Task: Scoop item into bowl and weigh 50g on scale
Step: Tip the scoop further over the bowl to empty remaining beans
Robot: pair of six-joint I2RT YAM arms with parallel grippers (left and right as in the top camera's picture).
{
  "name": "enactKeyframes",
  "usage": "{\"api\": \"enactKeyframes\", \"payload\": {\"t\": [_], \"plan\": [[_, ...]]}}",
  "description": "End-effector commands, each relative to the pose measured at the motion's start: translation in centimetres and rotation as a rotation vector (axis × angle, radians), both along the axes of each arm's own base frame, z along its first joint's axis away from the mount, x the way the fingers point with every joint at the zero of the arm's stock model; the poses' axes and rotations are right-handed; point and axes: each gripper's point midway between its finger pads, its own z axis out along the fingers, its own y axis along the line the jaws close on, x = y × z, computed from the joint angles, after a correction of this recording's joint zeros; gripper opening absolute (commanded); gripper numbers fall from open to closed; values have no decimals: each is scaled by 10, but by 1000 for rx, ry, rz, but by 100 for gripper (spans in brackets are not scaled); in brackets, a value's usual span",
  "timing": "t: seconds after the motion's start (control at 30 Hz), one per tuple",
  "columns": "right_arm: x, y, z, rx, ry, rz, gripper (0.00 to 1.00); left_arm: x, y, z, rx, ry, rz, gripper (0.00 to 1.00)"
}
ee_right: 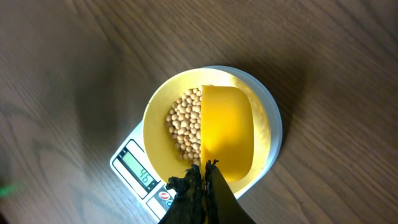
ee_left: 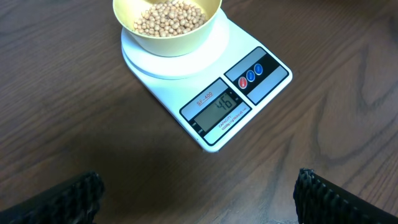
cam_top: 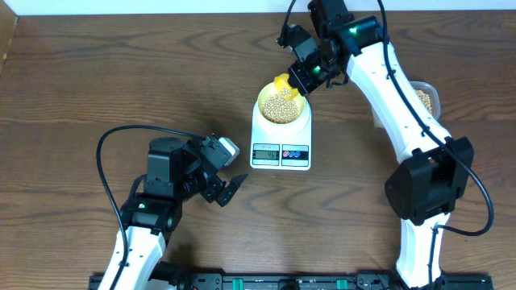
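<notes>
Fingers of the right gripper [ee_right: 201, 177] are pinched tight together on the near end of the yellow scoop [ee_right: 227, 134], whose handle is hidden between them. The scoop hangs tilted over the pale yellow-green bowl [ee_right: 152, 118], its back turned to the wrist camera, so what it carries cannot be told. It covers the right side of the bowl. To its left, tan beans [ee_right: 183, 127] lie heaped in the bowl.

The bowl stands on the round platform of the white scale [ee_left: 168, 87]. In the left wrist view the grey display [ee_left: 217, 107] reads 46. Small red lettering just above it seems to read SF-400, and the tiny print below the display is too small to make out. Beside the display, a dark panel carries three round buttons [ee_left: 251, 73], one red and two blue.

The left gripper [ee_left: 198, 180] hovers over the wooden table [cam_top: 81, 80] in front of the scale. Its jaws are spread wide, one finger at each lower corner of its own view, and they touch nothing.

From overhead, a clear tub [cam_top: 426, 97] with more beans shows at the right, partly hidden behind the right arm.
</notes>
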Motion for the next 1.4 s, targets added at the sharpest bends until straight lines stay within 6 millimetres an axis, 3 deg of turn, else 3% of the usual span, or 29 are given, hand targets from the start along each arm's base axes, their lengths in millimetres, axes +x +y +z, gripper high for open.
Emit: {"api": "enactKeyframes", "payload": {"t": [0.0,0.37,0.77,1.37], "plan": [[2,5,11,0,-45,34,1,3,2,6,2,-18,12,99],[-1,4,3,-136,-99,60,1,3,2,6,2,-18,12,99],[-8,16,8,-43,-61,91,1,3,2,6,2,-18,12,100],[-7,9,9,-5,-33,78,1,3,2,6,2,-18,12,99]]}}
